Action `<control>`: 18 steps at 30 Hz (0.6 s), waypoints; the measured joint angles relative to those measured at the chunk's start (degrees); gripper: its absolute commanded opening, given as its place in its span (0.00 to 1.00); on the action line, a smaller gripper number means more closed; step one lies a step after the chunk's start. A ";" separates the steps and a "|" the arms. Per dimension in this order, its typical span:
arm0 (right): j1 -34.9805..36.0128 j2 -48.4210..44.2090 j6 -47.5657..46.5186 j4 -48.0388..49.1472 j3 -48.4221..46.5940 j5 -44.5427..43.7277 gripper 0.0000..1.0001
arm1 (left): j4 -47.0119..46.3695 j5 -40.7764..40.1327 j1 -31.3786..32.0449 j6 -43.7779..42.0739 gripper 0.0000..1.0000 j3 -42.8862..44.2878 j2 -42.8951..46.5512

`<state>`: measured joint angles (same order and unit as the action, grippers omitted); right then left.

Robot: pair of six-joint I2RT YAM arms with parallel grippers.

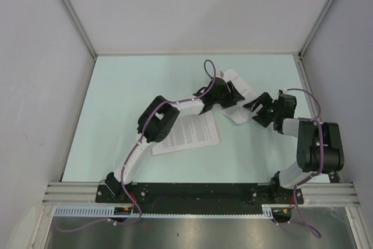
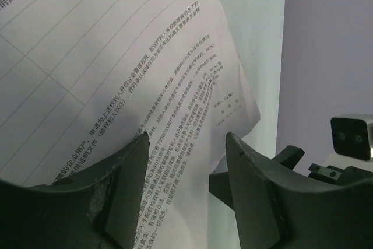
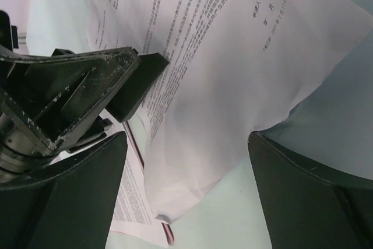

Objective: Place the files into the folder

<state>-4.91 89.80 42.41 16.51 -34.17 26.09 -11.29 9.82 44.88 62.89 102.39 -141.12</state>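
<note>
One white printed sheet [image 1: 240, 87] is lifted and curled off the table, also in the left wrist view [image 2: 116, 56] and the right wrist view [image 3: 233, 56]. My left gripper [image 1: 233, 96] [image 2: 185, 139] is open, its jaws on either side of that sheet's lower edge. My right gripper [image 1: 252, 109] [image 3: 186, 144] is open wide just right of the sheet's drooping corner, holding nothing. A second sheet [image 1: 189, 131] [image 3: 125, 202] lies flat on the pink folder [image 1: 218, 140], whose edge shows in the right wrist view [image 3: 171, 236]. The folder's clip is hidden.
The pale green table [image 1: 128, 86] is walled by grey panels at left, back and right. A metal rail [image 1: 198, 189] runs along the near edge by the arm bases. The two grippers are close together.
</note>
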 measured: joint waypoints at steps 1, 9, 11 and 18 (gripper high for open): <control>0.04 0.00 0.11 1.44 0.66 0.48 0.90 | 0.37 0.11 0.00 -0.04 0.61 0.31 -0.09; 0.02 -0.42 5.18 7.56 4.44 3.04 0.92 | 1.68 0.94 0.07 -0.44 0.61 1.14 -0.24; -0.24 -0.48 7.65 8.92 5.09 3.32 0.93 | 1.70 1.03 0.07 -0.44 0.62 1.14 -0.24; -1.22 -0.61 16.87 13.31 7.02 3.72 0.93 | 1.66 1.29 0.11 -0.46 0.62 1.11 -0.24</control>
<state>-6.13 89.19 59.29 29.82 -27.16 29.80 -9.63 11.11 44.99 62.43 103.50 -141.36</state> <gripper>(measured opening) 0.926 0.617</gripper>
